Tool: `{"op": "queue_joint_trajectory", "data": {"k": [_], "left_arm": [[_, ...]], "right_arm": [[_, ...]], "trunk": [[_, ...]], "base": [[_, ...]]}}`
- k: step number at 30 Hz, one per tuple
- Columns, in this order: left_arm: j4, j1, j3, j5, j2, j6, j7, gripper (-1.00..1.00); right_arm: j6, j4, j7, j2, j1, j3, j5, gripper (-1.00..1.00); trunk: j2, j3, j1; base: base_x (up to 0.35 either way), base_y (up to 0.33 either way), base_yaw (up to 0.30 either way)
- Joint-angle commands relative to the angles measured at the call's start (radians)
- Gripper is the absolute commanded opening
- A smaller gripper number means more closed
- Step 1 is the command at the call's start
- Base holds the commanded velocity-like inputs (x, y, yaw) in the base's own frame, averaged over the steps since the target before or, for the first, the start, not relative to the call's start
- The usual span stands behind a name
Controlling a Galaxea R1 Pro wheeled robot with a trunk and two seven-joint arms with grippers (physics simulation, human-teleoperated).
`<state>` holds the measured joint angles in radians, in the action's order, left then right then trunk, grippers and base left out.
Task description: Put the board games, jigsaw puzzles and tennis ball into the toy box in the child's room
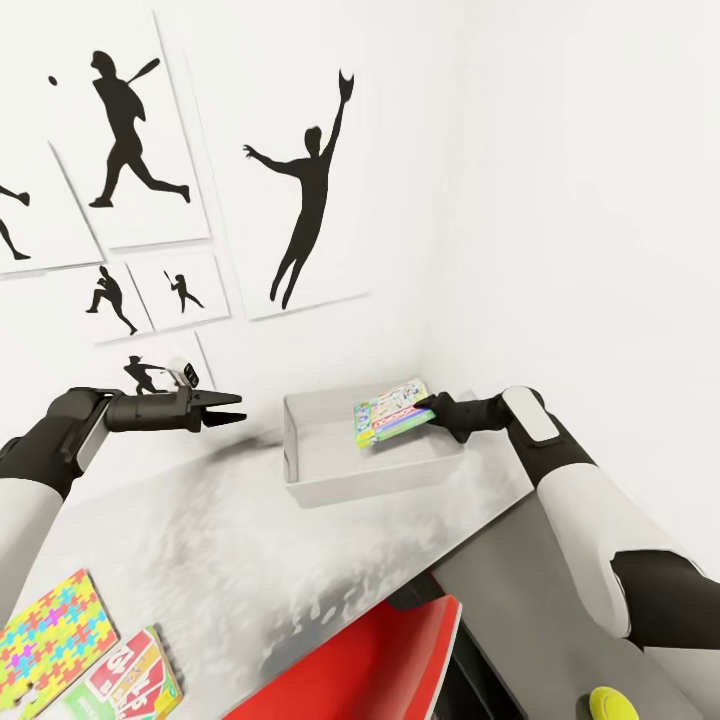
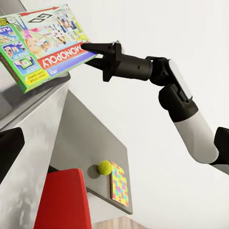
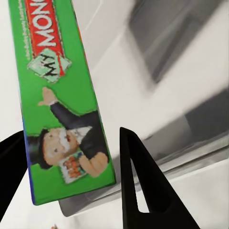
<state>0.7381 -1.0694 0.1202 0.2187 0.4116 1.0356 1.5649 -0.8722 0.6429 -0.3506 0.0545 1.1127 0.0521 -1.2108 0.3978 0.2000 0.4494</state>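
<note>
Monopoly board game (image 1: 392,411) sits pinched between the fingers of our right pincer (image 1: 428,404), which grips one edge of the box and holds it tilted over the toy box (image 1: 310,480) on the table (image 1: 210,560). Our left pincer (image 1: 232,408) hovers beside the bin, apart from it, fingers slightly spread and empty. Nearer us than that pincer lie a jigsaw puzzle (image 1: 50,630) and another game box (image 1: 135,680); a tennis ball (image 2: 105,167) rests beside a second puzzle (image 2: 119,183).

SKIP BO box (image 1: 135,680) and jigsaw puzzle (image 1: 50,635) at bench's near-left corner cut by frame edge; Monopoly box's (image 3: 57,95) fine print blurred.
</note>
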Motion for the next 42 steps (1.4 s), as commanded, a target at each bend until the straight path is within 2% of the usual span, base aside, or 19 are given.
{"op": "queue_joint_trajectory", "data": {"k": [1,19,29,42], "left_arm": [[0.000,-0.001,0.004,0.000,0.001,0.011,0.006,1.00],[0.000,-0.001,0.004,0.000,0.006,0.011,0.006,1.00],[0.000,-0.001,0.003,0.000,0.007,0.011,0.006,1.00],[0.000,-0.001,0.003,0.000,0.006,0.011,0.006,1.00]], "right_arm": [[0.000,0.002,-0.010,0.001,0.001,0.005,-0.012,-1.00],[0.003,0.034,-0.012,-0.010,0.013,0.008,-0.002,-1.00],[0.004,0.037,-0.067,-0.014,0.028,0.013,0.000,-1.00],[0.005,0.035,-0.073,-0.015,0.031,0.018,0.002,-1.00]], "trunk": [[0.002,0.003,0.001],[0.002,0.030,0.001],[0.002,0.046,0.001],[0.002,0.068,0.001]], "base": [[0.000,0.000,0.000],[0.000,0.000,0.000],[0.000,0.000,0.000],[0.000,0.000,0.000]]}}
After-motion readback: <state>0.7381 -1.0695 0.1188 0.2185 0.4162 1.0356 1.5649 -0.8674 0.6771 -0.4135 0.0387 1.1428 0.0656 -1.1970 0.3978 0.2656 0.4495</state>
